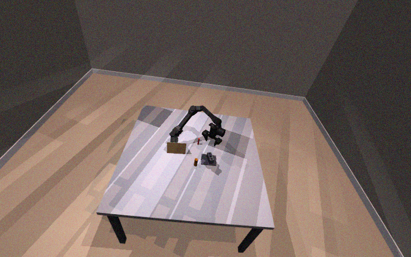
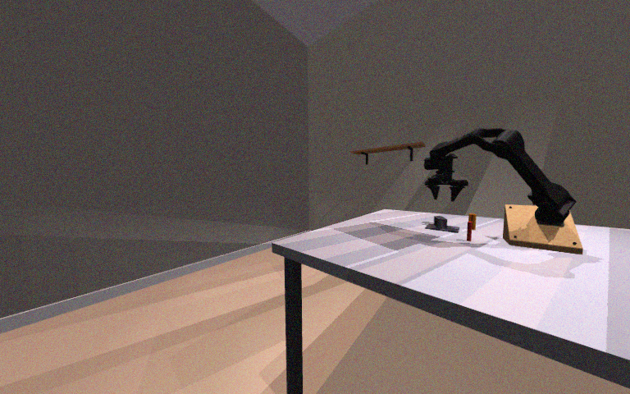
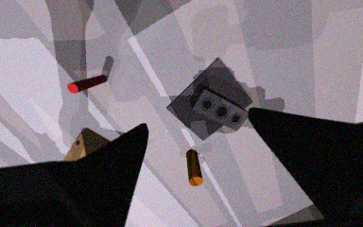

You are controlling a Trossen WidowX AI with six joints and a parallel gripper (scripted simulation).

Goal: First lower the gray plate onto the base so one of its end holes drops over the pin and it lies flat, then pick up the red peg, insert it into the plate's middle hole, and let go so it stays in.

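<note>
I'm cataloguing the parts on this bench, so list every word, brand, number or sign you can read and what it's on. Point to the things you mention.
There are none to read.
Gray plate [image 1: 210,157] [image 2: 440,222] [image 3: 215,114]: holes, no lettering seen.
Red peg [image 1: 198,141] [image 2: 469,231] [image 3: 90,83]: no marking seen.
Orange cylinder [image 1: 195,162] [image 2: 472,221] [image 3: 194,167]: no marking seen.
Arm [image 1: 183,121] [image 2: 527,167]: too dark and grainy to rule out small print.

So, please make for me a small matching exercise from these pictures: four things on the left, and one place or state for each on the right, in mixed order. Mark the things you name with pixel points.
1. Gray plate [image 1: 211,159] [image 2: 440,222] [image 3: 230,122]
2. Red peg [image 1: 198,141] [image 2: 469,231] [image 3: 90,83]
3. Orange cylinder [image 1: 196,162] [image 2: 474,217] [image 3: 194,167]
4. Gripper [image 1: 213,141] [image 2: 444,199] [image 3: 197,120]

A. Open, with nothing between its fingers
B. Over the dark square base [image 1: 204,162] [image 2: 450,229] [image 3: 222,78], showing three holes
C. Upright, the nearest of the four to the wooden shelf's opposite: the thinner standing piece
D. Upright, the thicker standing piece

Pairs: 1-B, 2-C, 3-D, 4-A
</note>
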